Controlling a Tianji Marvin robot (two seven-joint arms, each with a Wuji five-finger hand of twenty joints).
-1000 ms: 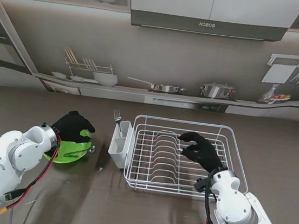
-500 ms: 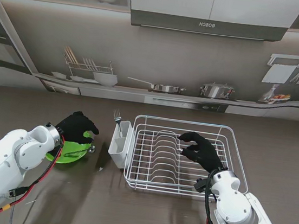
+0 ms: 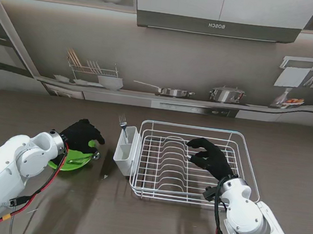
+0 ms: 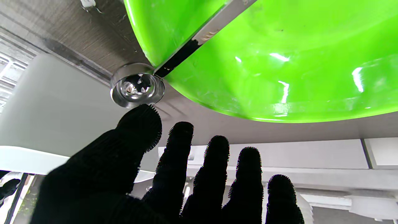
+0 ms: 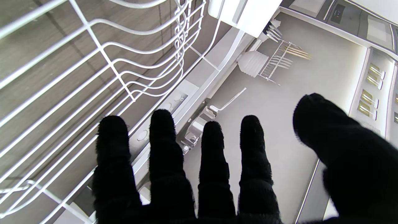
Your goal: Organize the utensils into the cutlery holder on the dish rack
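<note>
Our two hands, left hand [image 3: 82,133] over one green bowl [image 3: 74,161], right hand [image 3: 209,156] over one dish rack [image 3: 247,157], both empty with fingers spread; one fork [image 3: 123,125] stands in the cutlery holder [image 3: 125,150]

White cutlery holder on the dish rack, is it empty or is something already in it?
Not empty. The white cutlery holder has one metal fork standing upright in it, tines up.

The black-gloved left hand [image 3: 81,133] is at near left, fingers spread, holding nothing. The black-gloved right hand [image 3: 209,156] is at right, fingers also apart, empty.
</note>
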